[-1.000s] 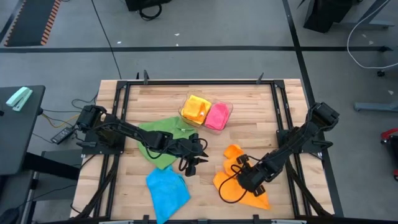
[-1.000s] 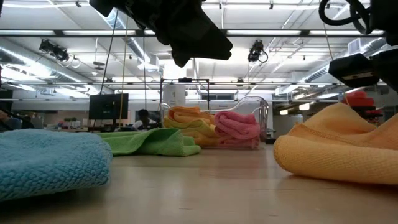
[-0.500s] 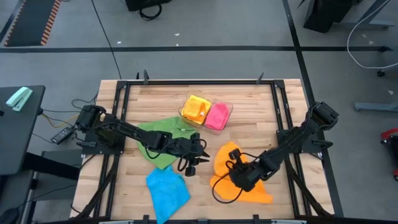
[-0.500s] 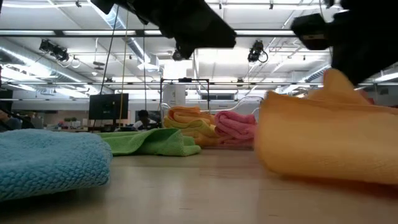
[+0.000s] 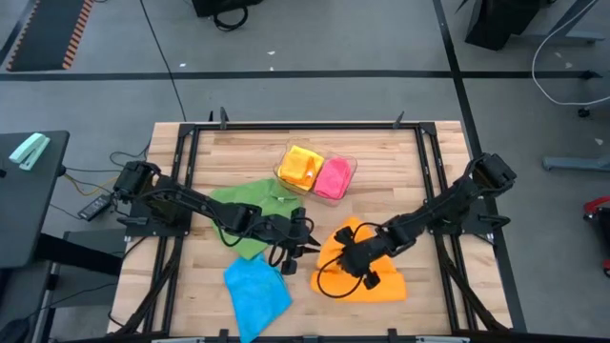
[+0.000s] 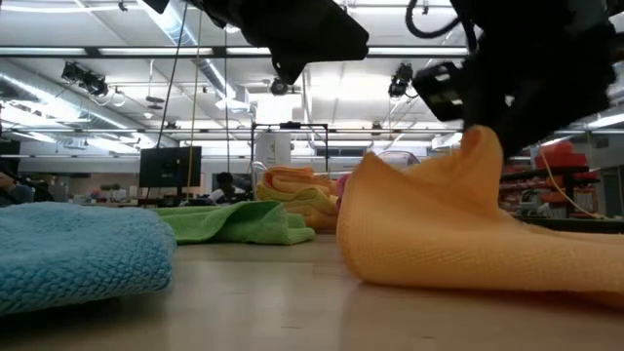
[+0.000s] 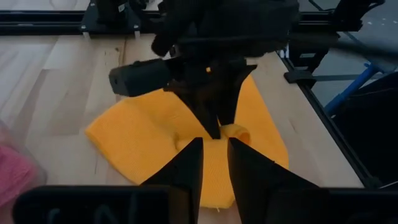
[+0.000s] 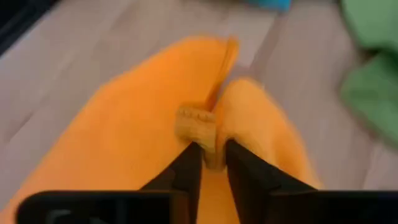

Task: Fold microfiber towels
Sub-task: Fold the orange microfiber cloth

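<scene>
Right tool clamped on a raised fold of the soft orange microfiber towel. Left tool hovers just beside that towel's edge, fingers nearly together, holding nothing.

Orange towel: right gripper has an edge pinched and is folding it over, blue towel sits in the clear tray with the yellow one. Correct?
Not quite. The right gripper does pinch the orange towel, but the clear tray holds the yellow towel and pink towel. The high view shows the blue towel lying on the table, near its front edge.
</scene>
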Tool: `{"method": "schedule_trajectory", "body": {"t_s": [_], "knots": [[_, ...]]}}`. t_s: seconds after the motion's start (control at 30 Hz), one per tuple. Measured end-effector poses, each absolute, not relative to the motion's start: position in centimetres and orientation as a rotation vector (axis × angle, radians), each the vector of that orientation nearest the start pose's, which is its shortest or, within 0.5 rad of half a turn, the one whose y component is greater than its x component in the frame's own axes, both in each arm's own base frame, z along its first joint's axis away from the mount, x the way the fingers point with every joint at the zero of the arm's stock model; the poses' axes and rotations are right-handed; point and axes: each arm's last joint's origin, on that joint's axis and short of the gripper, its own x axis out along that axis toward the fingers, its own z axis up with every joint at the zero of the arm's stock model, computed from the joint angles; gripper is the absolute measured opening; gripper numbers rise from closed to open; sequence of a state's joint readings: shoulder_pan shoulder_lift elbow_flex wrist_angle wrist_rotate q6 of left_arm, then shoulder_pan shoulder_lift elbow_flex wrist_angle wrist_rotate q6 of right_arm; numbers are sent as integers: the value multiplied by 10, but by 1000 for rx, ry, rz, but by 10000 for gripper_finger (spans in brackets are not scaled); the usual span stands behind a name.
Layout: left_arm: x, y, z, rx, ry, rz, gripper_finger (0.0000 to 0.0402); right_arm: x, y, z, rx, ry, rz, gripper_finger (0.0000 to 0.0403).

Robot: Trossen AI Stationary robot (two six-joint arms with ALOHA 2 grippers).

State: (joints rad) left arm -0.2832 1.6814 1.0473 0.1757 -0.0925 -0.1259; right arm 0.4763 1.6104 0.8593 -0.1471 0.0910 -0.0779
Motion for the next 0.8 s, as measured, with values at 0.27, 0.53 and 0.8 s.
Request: {"method": "schedule_trajectory", "body": {"t_s": [0.27, 0.53, 0.8], "knots": [[355, -100, 225, -58, 466, -153, 75, 262, 160, 176, -320, 985, 331, 159], [366, -101, 193, -67, 550, -133, 77, 244, 171, 152, -198, 939, 377, 167], [379, -86, 176, -108, 536, -81, 69, 209, 181, 126, -110, 1006, 377, 165]]}}
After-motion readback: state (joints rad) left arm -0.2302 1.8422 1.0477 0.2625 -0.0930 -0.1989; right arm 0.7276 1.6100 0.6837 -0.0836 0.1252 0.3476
